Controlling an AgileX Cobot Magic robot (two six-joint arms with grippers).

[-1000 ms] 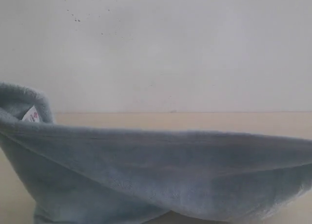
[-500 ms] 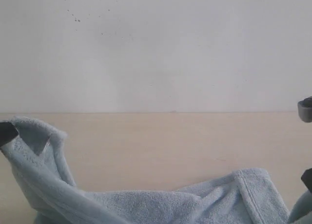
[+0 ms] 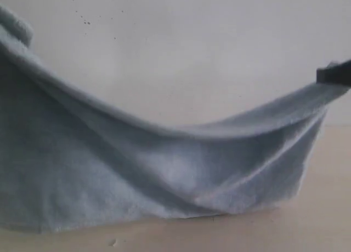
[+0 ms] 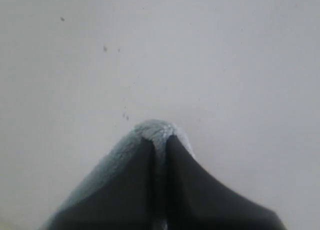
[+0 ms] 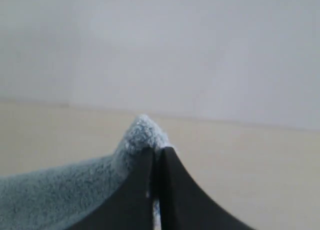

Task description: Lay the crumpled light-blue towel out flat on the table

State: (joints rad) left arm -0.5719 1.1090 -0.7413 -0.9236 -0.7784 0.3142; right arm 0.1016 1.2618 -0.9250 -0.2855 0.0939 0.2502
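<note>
While both my claws are pinched tight on cloth, my two arms stand raised and spread wide apart above the table (image 3: 329, 224). My left claw (image 4: 159, 138) has its dark jaws closed on a tuft of the towel (image 3: 164, 175), with the speckled wall (image 3: 192, 44) behind it; in the exterior view that end of the cloth climbs out past the upper left. My right claw (image 5: 156, 150) is likewise shut on a fluffy corner. It sits lower than the left, level with the wall just above the tabletop's far edge.

The towel hangs between my claws like a hammock. Its long axis runs across the tabletop from left to right, parallel to the far edge, and its top hem sags in the middle. The left end is the higher one. The cloth falls in slanting folds, and its lower edge rests on the tabletop, nearer than the far edge.
</note>
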